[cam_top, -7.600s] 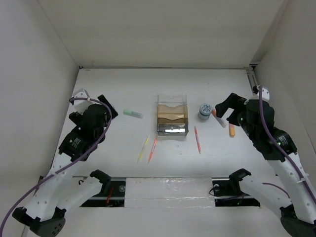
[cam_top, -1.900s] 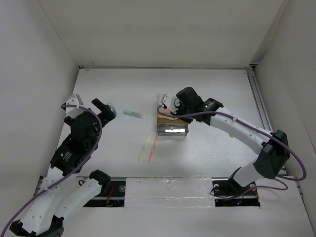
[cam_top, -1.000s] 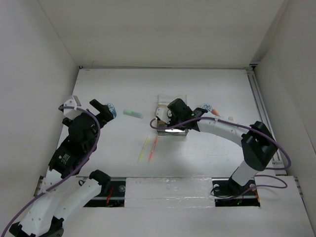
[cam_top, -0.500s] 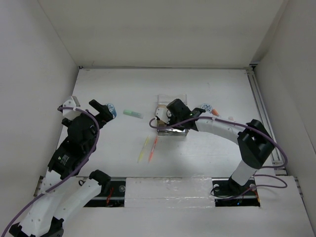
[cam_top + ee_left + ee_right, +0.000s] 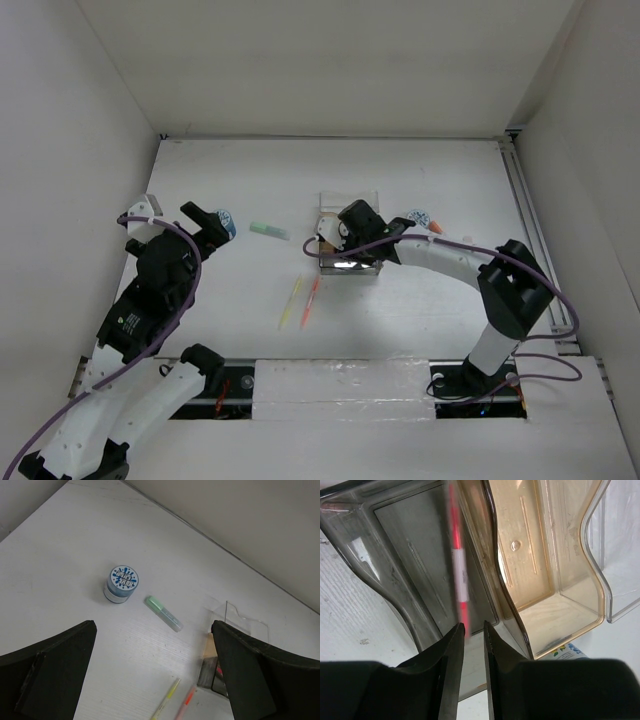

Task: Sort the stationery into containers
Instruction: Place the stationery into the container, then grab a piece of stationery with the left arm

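The clear organizer (image 5: 372,268) stands mid-table, with a grey compartment (image 5: 410,550), a tan one (image 5: 530,555) and a clear one (image 5: 620,555). My right gripper (image 5: 474,628) hovers over the grey compartment, jaws slightly open. A blurred red pen (image 5: 458,565) points down into that compartment, just off the left fingertip. My left gripper (image 5: 155,680) is wide open above the table with nothing in it. Ahead of it lie a blue-grey roll (image 5: 120,583), a green marker (image 5: 164,613), a yellow pen (image 5: 166,706) and an orange pen (image 5: 185,707).
A second roll (image 5: 417,218) and an orange marker (image 5: 437,228) lie right of the organizer, behind my right arm. White walls close in the table on the left, back and right. A metal rail (image 5: 525,215) runs along the right edge.
My right gripper's jaws have parted a little over the grey compartment and the red pen is slipping out of them. The left arm has stayed still.
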